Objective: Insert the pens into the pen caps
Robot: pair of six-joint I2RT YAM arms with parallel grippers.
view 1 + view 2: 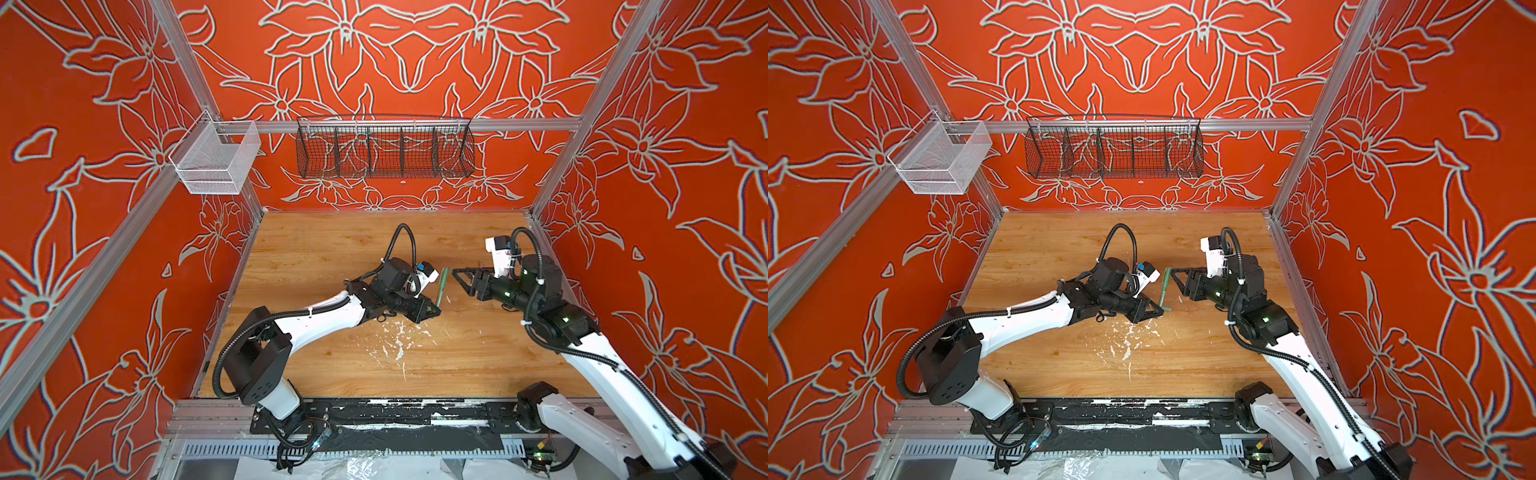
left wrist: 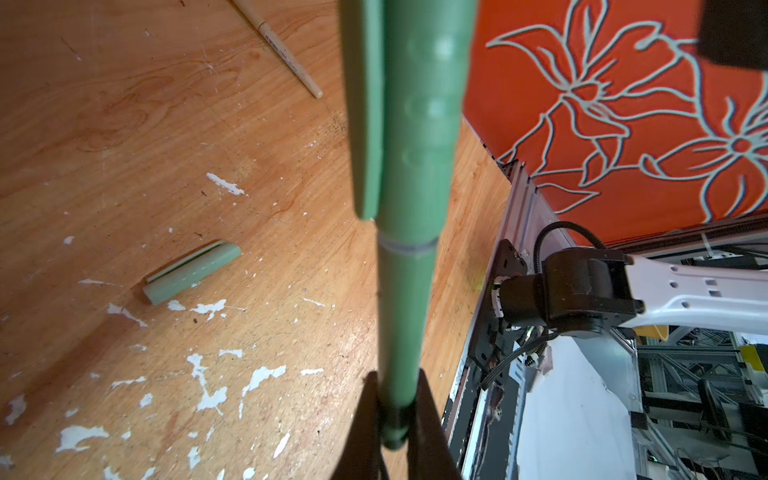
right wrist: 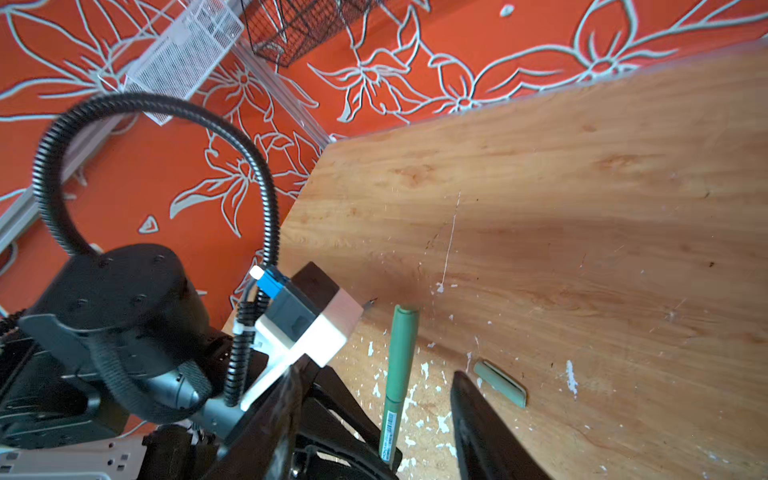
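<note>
the left gripper (image 1: 432, 311) was clamped tight on the tail of the green pen (image 1: 441, 286). the pen stuck out ahead of its jaws with a green cap (image 2: 424, 124) seated over the far end, probably held firm so the cap could be pressed home. the right gripper (image 1: 460, 280) stood open and empty just beside that cap. a spare pale green cap (image 2: 193, 272) and the tan pen (image 2: 286, 54) lay on the table (image 1: 332, 365) near the left gripper. the barcode-like label (image 3: 390, 432) on the held pen was too small to read.

My left end effector (image 2: 392, 417) hides the held end of the green pen (image 2: 409, 291). The tan pen (image 2: 286, 54) runs off the frame's edge, cut short.
</note>
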